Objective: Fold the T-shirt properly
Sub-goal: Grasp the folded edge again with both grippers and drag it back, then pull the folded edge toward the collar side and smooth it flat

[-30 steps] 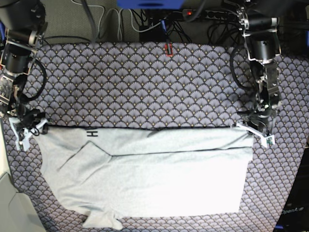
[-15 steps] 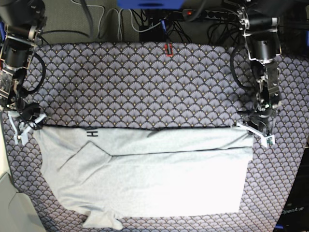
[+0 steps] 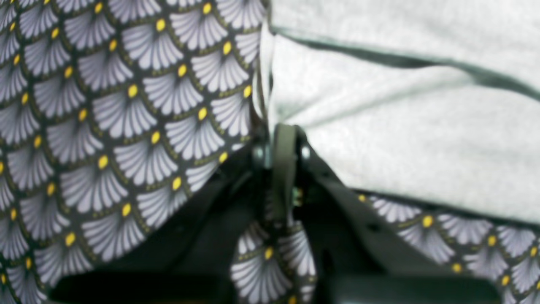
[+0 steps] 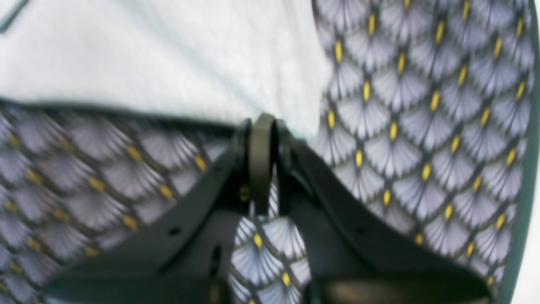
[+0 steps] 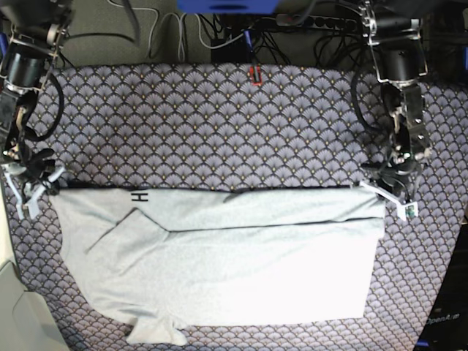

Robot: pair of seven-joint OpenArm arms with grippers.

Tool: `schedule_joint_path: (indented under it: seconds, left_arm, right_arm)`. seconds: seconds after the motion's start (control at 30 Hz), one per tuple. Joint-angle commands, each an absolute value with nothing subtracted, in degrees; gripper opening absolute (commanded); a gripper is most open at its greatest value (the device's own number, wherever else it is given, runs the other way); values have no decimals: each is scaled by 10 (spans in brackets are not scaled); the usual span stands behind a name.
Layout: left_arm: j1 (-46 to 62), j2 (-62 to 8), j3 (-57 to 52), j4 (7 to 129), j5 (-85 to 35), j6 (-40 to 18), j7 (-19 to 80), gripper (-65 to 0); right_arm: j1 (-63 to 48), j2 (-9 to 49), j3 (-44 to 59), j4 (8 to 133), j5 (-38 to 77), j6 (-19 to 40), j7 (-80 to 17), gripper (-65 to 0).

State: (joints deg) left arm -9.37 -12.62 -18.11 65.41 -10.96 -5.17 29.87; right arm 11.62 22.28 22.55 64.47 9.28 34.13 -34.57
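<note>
Covered by a purple-grey fan-patterned cloth (image 5: pixel 219 124), the counter is seen from above, with a tangle of dark cables (image 5: pixel 219 33) and a power strip (image 5: pixel 314 20) behind its far edge and a small red mark (image 5: pixel 256 74) on the cloth near that edge. The T-shirt (image 5: pixel 234 263) is spread flat on the near half of the cloth, folded lengthwise, with black lettering (image 5: pixel 139 196) showing at its far edge and one sleeve (image 5: pixel 155 333) poking out at the near edge. The left hand (image 5: pixel 387 191) is slightly lifting the shirt's far corner on the view's right; its fingers are drawn together and clamped on the fabric edge, as the left wrist view shows (image 3: pixel 283 139). The right hand (image 5: pixel 31 183) is placed at the opposite far corner, fingers together, pinched on the shirt's corner (image 4: pixel 262 126). Nothing lies between the two hands but the shirt's far edge.
</note>
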Motion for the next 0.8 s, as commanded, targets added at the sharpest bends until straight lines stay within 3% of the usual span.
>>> schedule_joint_path:
  seconds: [0.0, 0.43, 0.67, 0.77]
  left_arm:
    - [-102, -135, -182, 670, -110, -51, 289, -646]
    - [-36, -146, -183, 757, -109, -50, 303, -646]
    - [-38, -151, -183, 761, -107, -50, 303, -646]
    - [-38, -151, -183, 759, -106, -50, 303, -646]
  right_arm:
    - [116, 235, 242, 662, 96, 343, -342, -650]
    - [24, 212, 273, 756, 96, 344, -343, -650]
    - [44, 213, 272, 756, 96, 344, -347, -650]
    - [70, 221, 273, 737, 95, 344, -348, -588]
